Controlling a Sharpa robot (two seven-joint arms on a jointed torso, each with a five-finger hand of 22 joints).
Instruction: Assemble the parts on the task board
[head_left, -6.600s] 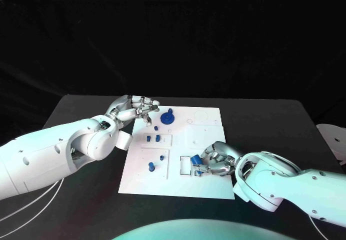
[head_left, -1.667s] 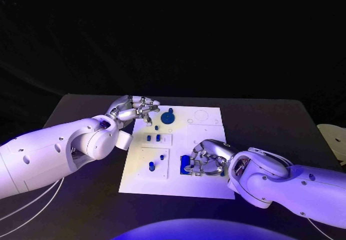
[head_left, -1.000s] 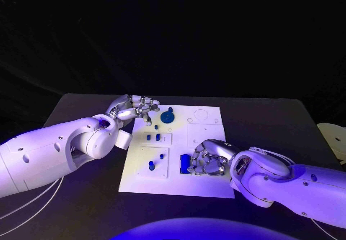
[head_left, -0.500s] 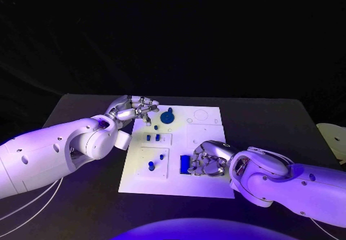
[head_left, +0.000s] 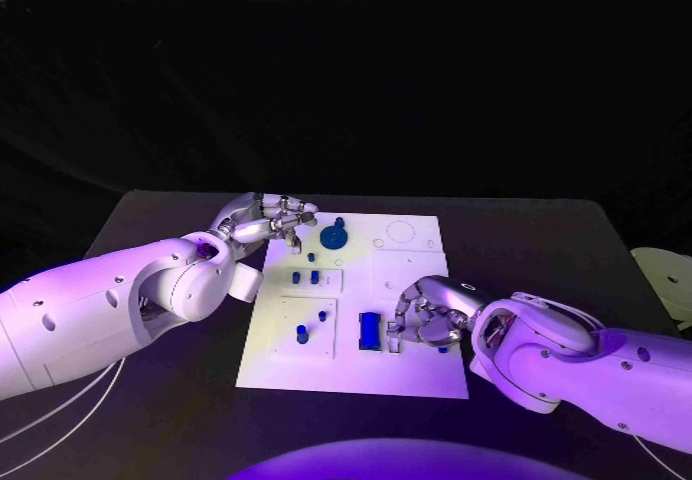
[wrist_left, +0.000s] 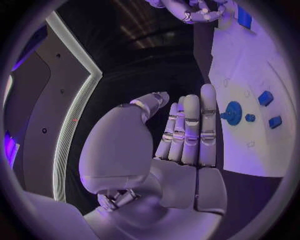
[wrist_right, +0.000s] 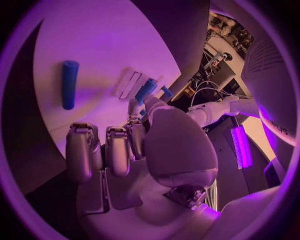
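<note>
The right robot hand, fingers curled on nothing, hovers beside the small blue rectangular block on the white plastic task board; it could knock the block askew. The left robot hand is apart.

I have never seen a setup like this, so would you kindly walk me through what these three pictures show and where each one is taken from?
This is a two-armed robot at a black table, each white arm ending in a silver many-fingered hand. The square picture comes from a camera on its head, looking down. The two round pictures come from fisheye cameras at the wrists, each looking past that arm's own hand.

In the middle of the table lies the white task board, with small blue parts on it: a round blue disc near the far end, several small blue pegs, and a long blue block near the front.

The left hand sits at the board's far left corner, fingers extended, holding nothing. The right hand is over the board beside the blue block, fingers curled; it seems to hold nothing.
</note>
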